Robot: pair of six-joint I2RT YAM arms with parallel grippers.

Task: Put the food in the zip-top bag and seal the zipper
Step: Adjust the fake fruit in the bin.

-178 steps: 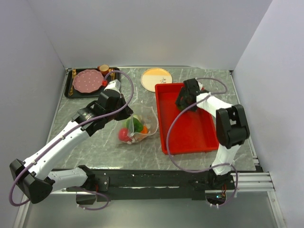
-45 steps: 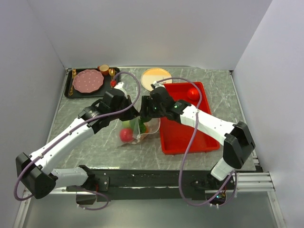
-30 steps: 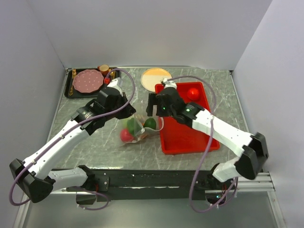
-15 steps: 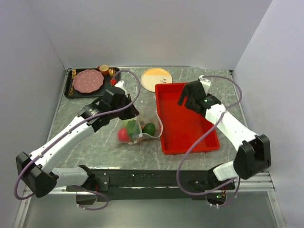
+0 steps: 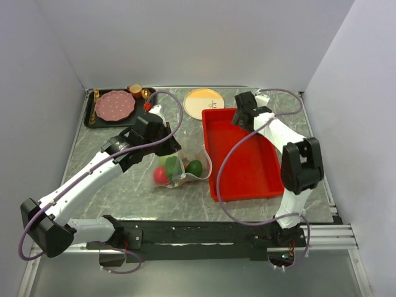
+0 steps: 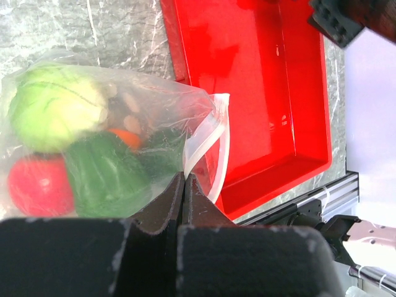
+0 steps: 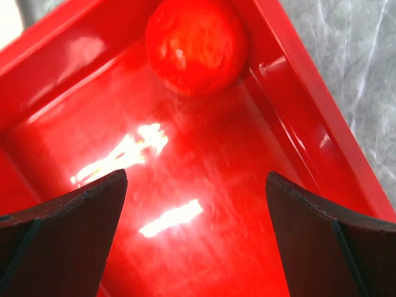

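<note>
the right gripper (image 5: 244,115) has left the bag's mouth and gone back over the far end of the red tray (image 5: 247,176); the left arm has not shifted. the right jaws stand wide apart and empty above a red ball (image 7: 197,44) in the tray's corner. the left gripper (image 6: 184,183) pinches the zip-top bag (image 6: 124,80) at its rim. the bag lies on the table (image 5: 142,198) just left of the tray with food (image 6: 55,111) inside. its mouth points toward the tray and the zipper (image 6: 210,139) gapes unsealed.

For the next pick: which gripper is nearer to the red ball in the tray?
Right: right gripper hovers open just above the red ball; left gripper pinches the bag, outside the tray.
</note>
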